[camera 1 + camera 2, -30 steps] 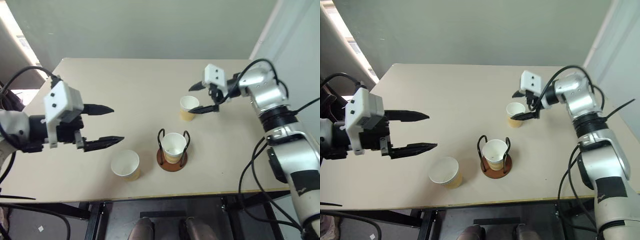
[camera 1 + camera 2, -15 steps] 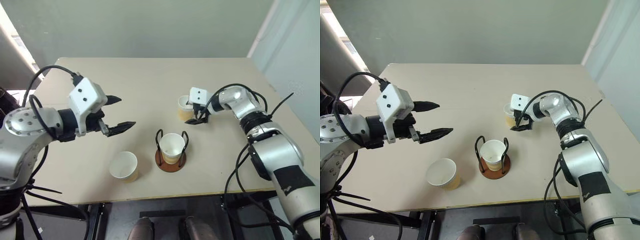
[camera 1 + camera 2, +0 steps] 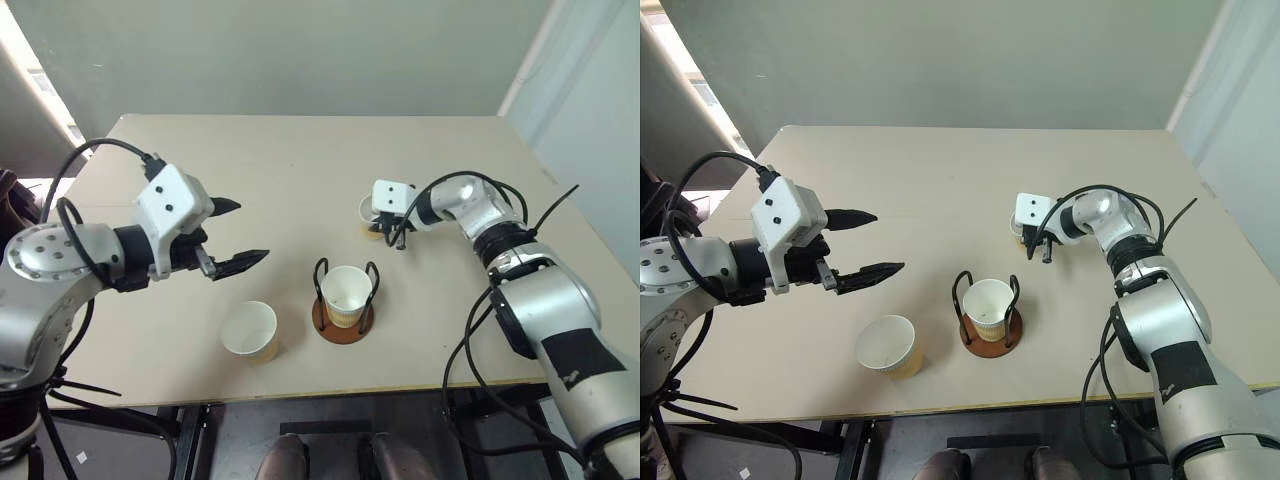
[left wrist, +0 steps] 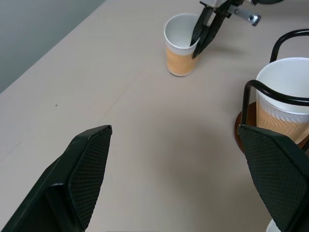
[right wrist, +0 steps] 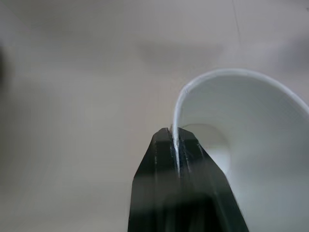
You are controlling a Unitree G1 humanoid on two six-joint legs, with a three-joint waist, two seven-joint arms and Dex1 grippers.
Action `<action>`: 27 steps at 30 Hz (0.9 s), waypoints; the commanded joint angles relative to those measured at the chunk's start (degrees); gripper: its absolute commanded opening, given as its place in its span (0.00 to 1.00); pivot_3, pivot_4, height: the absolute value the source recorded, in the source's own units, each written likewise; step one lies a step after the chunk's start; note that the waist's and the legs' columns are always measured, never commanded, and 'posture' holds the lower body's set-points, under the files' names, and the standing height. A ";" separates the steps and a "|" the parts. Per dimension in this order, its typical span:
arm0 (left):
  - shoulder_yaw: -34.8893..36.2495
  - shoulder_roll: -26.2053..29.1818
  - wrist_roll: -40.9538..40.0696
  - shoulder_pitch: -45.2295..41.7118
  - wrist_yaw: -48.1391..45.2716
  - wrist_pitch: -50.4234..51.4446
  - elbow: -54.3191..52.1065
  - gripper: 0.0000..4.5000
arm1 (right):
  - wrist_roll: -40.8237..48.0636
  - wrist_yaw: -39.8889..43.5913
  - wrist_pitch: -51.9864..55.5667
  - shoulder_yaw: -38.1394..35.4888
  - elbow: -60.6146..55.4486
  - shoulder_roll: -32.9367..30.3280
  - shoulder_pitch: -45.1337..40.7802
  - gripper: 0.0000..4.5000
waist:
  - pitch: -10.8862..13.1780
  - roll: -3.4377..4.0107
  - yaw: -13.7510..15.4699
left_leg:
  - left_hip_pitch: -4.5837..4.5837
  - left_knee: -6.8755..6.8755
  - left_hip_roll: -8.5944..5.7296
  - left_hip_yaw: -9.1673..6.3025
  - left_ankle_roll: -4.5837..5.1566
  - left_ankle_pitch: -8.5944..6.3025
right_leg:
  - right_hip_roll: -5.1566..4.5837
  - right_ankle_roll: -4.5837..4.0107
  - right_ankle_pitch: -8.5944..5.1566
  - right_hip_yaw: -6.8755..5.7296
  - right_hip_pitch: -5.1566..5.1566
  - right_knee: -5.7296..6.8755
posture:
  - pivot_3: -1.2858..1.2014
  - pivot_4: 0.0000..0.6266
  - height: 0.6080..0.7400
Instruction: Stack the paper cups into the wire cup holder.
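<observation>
Three paper cups, tan-orange ribbed outside, white inside with rolled white rims, stand upright on the beige tabletop [image 3: 280,160]. One cup [image 3: 346,294] sits in the wire cup holder [image 3: 342,314], a reddish-brown disc with two black wire loops, near the front edge. Another cup [image 3: 250,331] stands to its left, nearer the front edge. The third cup [image 4: 182,43] stands toward the tabletop's right side; the right end effector [image 4: 201,40] is pinched tight on its rim. The left end effector [image 3: 232,234] hovers spread wide, holding nothing.

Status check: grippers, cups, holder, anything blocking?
Right gripper shut on far cup rim. Left gripper open, empty. One cup in holder; third cup loose. Path clear.
</observation>
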 commanded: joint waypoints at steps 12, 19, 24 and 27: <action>8.99 7.60 -6.66 3.58 -17.32 -1.62 1.15 1.00 | 55.80 27.23 47.86 -7.19 -66.01 -23.33 6.34 0.01 | -0.08 -0.13 0.04 | -0.32 0.01 0.41 -0.09 -1.07 0.50 | 0.55 -0.07 -0.06 0.00 0.16 -0.68 | 0.52 0.24 1.00; 7.38 7.30 -7.26 3.55 -18.46 -1.94 -0.02 1.00 | 46.66 26.10 42.79 -2.56 -71.49 -20.33 12.61 0.01 | -0.05 -0.10 -0.71 | 0.31 0.05 0.60 0.13 -0.36 0.08 | 0.62 -0.13 -0.10 0.11 0.37 -0.27 | 0.52 0.24 1.00; 8.59 7.46 -8.11 4.47 -18.47 -1.30 -1.15 1.00 | 42.62 25.90 40.15 -1.50 -70.71 -17.89 13.29 0.01 | -0.06 -0.10 -0.84 | 0.50 0.11 0.63 0.13 -0.22 0.07 | 0.62 -0.44 -0.09 0.08 0.34 0.21 | 0.52 0.24 1.00; 9.54 7.62 -8.15 5.53 -18.34 -0.94 -1.52 1.00 | 40.56 26.22 38.36 -0.88 -70.35 -16.82 13.78 0.01 | -0.06 -0.10 -0.82 | 0.53 0.13 0.63 0.13 -0.20 0.10 | 0.63 -0.75 -0.23 0.06 0.34 0.29 | 0.52 0.24 1.00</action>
